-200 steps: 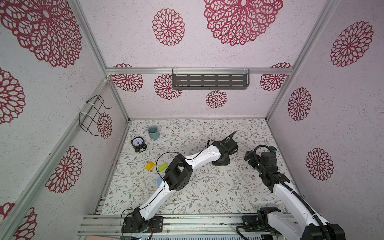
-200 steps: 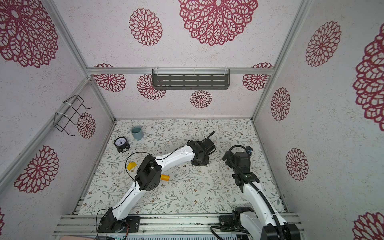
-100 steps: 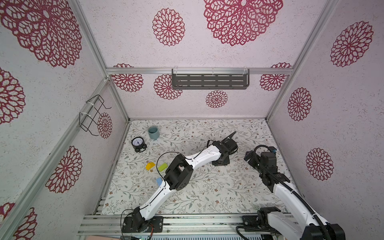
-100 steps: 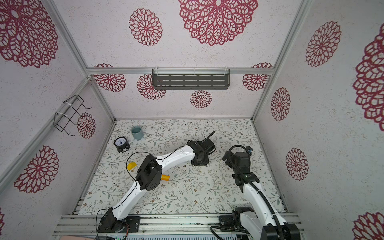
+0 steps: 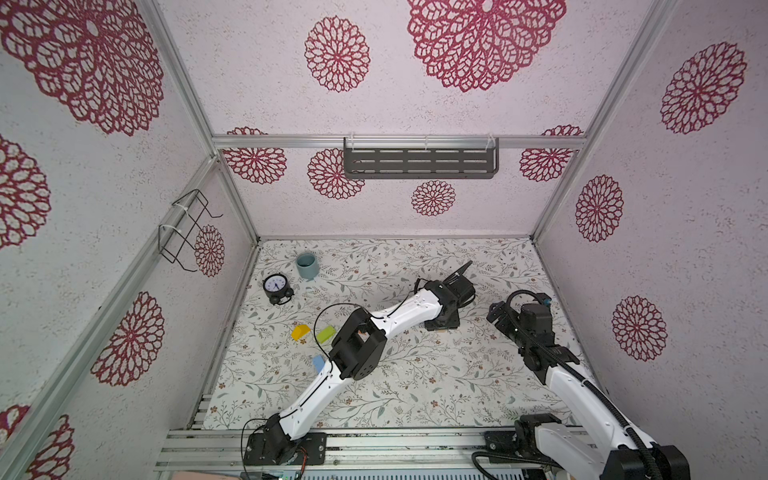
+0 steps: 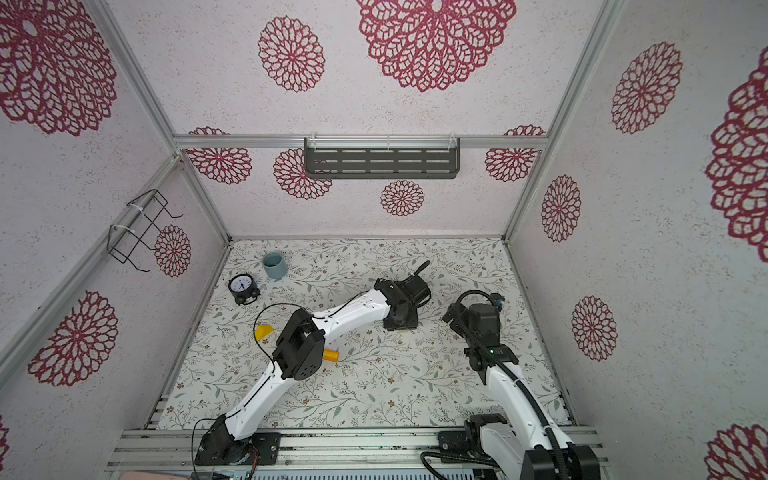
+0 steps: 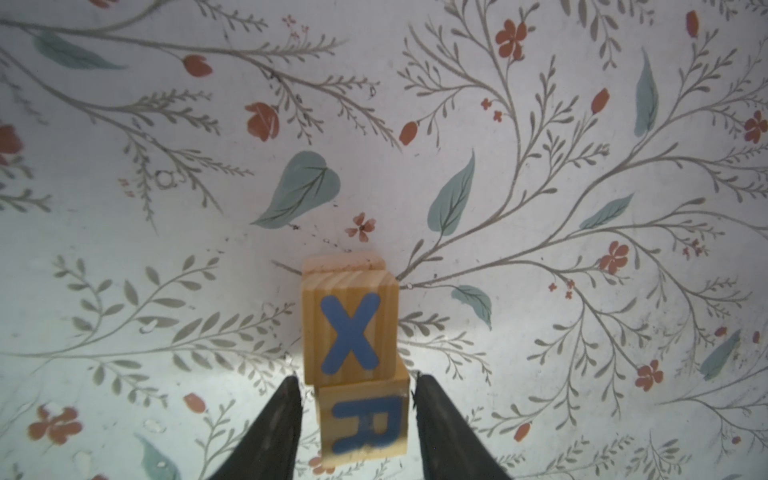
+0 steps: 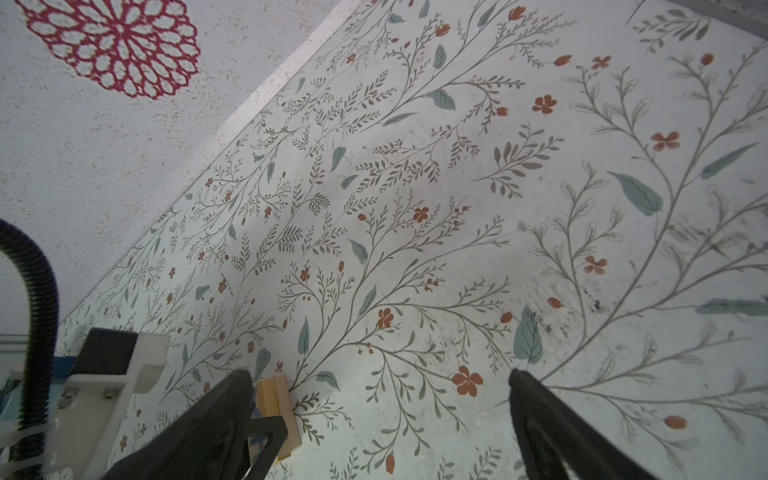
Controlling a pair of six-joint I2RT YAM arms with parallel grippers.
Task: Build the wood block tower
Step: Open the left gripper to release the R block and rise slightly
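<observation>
Wooden cubes sit low in the left wrist view. The left jaws are slightly apart and straddle the R cube (image 7: 365, 424) with a slim gap each side. The X cube (image 7: 350, 332) butts against it just past the tips, with a plain cube (image 7: 343, 264) beyond.

Right wrist view: right jaws wide apart, nothing between them, a wooden block (image 8: 276, 399) just outside one finger.

In a top view, a yellow block (image 5: 301, 332), green block (image 5: 326, 333) and light blue block (image 5: 318, 362) lie on the surface, well to the left of the left jaws.
</observation>
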